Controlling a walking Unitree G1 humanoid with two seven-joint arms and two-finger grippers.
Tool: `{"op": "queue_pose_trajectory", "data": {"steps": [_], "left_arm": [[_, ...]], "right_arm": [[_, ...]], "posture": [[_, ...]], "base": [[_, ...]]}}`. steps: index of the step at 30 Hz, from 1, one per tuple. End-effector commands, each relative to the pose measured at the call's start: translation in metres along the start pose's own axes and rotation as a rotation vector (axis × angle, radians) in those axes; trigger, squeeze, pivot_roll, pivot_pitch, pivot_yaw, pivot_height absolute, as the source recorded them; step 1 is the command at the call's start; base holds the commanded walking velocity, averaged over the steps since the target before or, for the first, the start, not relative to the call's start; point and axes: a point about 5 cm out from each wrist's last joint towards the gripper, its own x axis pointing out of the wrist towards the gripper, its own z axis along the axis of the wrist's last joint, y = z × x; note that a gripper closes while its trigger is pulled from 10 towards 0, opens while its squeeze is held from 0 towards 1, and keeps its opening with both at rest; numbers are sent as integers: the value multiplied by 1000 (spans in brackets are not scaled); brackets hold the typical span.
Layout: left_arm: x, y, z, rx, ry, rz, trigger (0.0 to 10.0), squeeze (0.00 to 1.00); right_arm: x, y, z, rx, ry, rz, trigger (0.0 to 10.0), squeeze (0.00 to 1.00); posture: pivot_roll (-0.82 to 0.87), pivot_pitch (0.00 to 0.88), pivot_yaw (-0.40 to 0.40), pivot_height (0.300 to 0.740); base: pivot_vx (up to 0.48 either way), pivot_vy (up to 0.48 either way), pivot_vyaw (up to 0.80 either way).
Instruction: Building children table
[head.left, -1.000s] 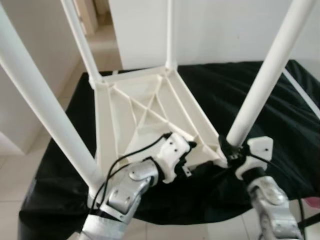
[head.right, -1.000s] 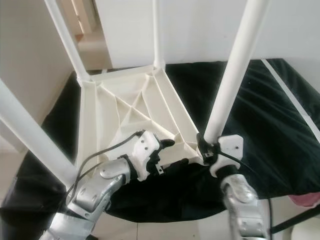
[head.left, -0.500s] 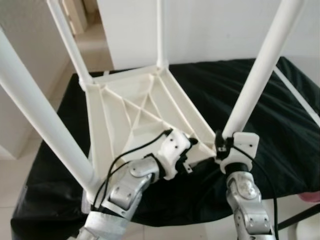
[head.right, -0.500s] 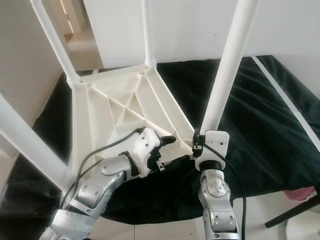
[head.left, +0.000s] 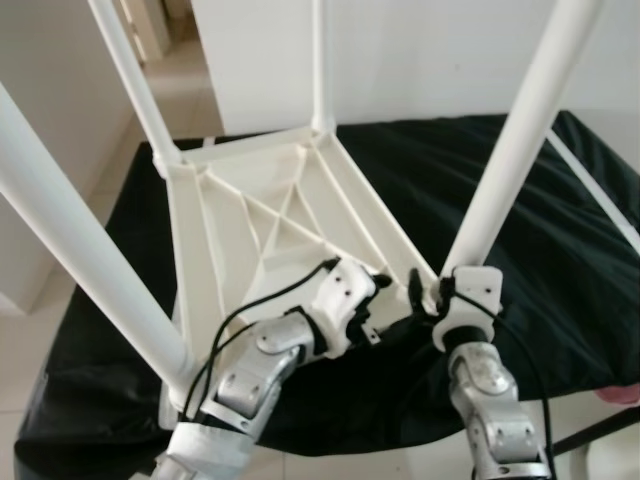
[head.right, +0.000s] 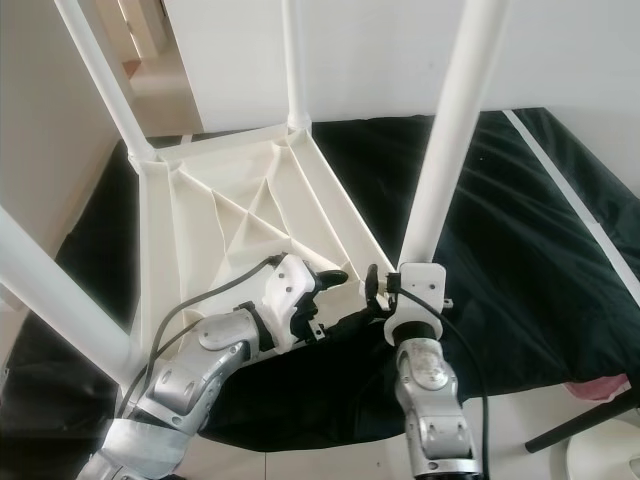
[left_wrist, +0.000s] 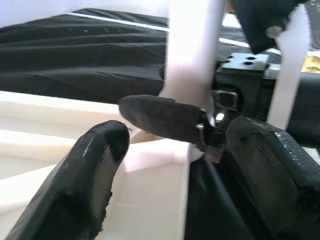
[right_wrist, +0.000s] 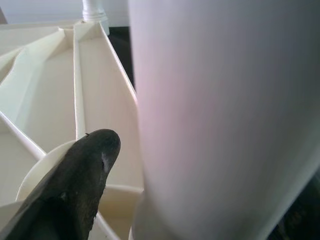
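Note:
A white plastic children's table (head.left: 250, 220) lies upside down on a black cloth (head.left: 540, 220), its legs pointing up. My left gripper (head.right: 340, 297) is at the near rim, close to the near-right corner. It is open, with one finger above the rim and one below; the left wrist view shows the white rim (left_wrist: 155, 170) between the fingers (left_wrist: 95, 170). My right gripper (head.left: 425, 290) is at the base of the near-right leg (head.left: 510, 150), pressed close against it. That leg (right_wrist: 225, 110) looms large in the right wrist view.
The near-left leg (head.left: 80, 240) slants up close to my left arm. Two more legs (head.left: 135, 80) (head.left: 320, 60) stand at the far corners. A white strip (head.left: 590, 185) lies on the cloth at right. Tiled floor and a white wall surround the covered surface.
My right gripper has swung leftward around the base of the near-right leg, and its arm now stands closer to the left one. The left gripper stays at the rim. The camera shifted slightly.

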Motion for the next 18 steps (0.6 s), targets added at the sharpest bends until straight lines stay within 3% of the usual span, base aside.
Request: {"op": "queue_pose_trajectory", "data": {"steps": [1, 6, 7, 8, 9, 18], "left_arm": [[1, 1, 2, -1, -14, 8, 10000, 0], [1, -3, 4, -3, -24, 4, 10000, 0], [-1, -5, 4, -7, -26, 2, 10000, 0], [-1, -5, 4, -7, -26, 2, 10000, 0], [-7, -8, 4, -18, -22, -10, 10000, 0], [-20, -13, 1, -31, 3, -34, 10000, 0]], "right_arm": [[0, -3, 0, 7, -5, 7, 10000, 1000], [-1, -16, 0, 8, -6, 74, 10000, 1000], [-2, -20, -1, 20, 4, 124, 10000, 871], [-2, -20, -1, 20, 4, 124, 10000, 871], [0, -33, 3, 10, 1, 225, 10000, 0], [-1, -48, 10, -53, -2, 405, 10000, 0]], "posture": [[-157, 19, 9, 740], [-132, 6, -7, 740], [-118, 5, -11, 740], [-118, 5, -11, 740], [-97, 6, -16, 740], [-69, 9, -15, 740]], "base": [[0, 0, 0], [0, 0, 0], [0, 0, 0], [0, 0, 0], [0, 0, 0], [0, 0, 0]]}}
